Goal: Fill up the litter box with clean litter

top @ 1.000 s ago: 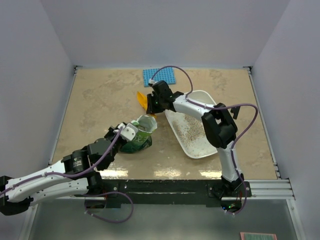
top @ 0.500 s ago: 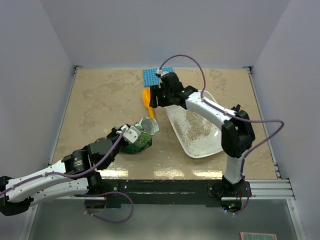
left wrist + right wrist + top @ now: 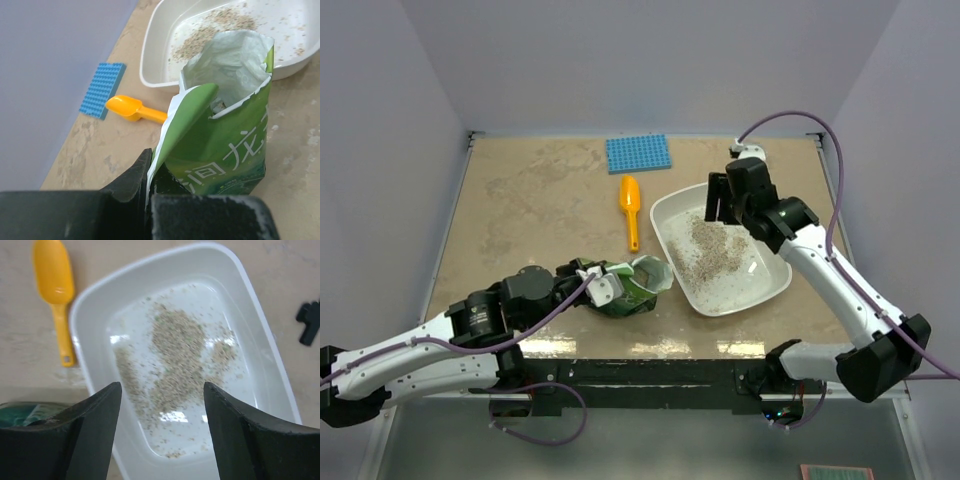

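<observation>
Litter (image 3: 705, 245): thin heap in box (image 3: 658, 225); loose, so you pour it.
Bag (image 3: 635, 285): beside box; soft foil, hold its base.
Left gripper (image 3: 148, 175): clamped on bag.
Right gripper (image 3: 161, 390): over box, jaws apart, empty.

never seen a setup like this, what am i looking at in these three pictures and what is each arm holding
This is a robot with two arms bolted at the near edge of a table; each ends in a two-finger gripper. One picture looks down from above and behind the arms. The other two come from a small camera on each wrist, so the dark shapes at the bottom of those are parts of that arm's own gripper. On the table lie a white litter box with a thin patch of clean litter in it, an orange scoop and a blue studded mat. The left gripper is shut on the edge of an opened green bag, its mouth turned toward the box. The right gripper hangs open above the box and holds nothing.
</observation>
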Robot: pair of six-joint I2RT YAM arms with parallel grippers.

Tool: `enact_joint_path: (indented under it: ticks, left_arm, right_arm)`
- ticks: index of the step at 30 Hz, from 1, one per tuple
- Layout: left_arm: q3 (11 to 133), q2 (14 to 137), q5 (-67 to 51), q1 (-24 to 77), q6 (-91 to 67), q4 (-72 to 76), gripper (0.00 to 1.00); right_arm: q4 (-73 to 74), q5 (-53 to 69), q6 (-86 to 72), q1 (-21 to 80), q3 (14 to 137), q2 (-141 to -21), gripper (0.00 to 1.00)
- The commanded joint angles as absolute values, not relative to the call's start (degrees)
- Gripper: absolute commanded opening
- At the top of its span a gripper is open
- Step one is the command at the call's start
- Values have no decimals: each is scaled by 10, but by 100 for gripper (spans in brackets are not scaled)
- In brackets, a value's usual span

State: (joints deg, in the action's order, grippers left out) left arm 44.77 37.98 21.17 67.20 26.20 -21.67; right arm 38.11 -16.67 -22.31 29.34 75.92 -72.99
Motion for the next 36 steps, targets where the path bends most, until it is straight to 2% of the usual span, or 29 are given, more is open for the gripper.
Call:
enact_joint_path:
  ticks: [1,5,11,23,28,31,36]
  left_arm:
    - [520,382,107,678,278,-76,0]
    - [508,391,91,678,275,-59,0]
    - [474,387,84,678,240,-31,0]
    - [393,333,84,679,185,-11,0]
    - [383,320,66,678,179,-18,0]
    - [372,311,68,679,179,-23,0]
    - [338,288,74,678,173,-9,0]
  right_arm:
    - [432,-258,-235,228,696,-720,70]
    - [395,-287,-229,172,668,-735,69]
    - [346,-282,-211,119,690,-793,70]
    - [232,-129,-70,74,659,-908,70]
    - [232,-75,-40,46,671,-959,68]
    - [247,-53,-33,37,694,-997,59]
    - [274,-68,-36,32,744,-1049,32]
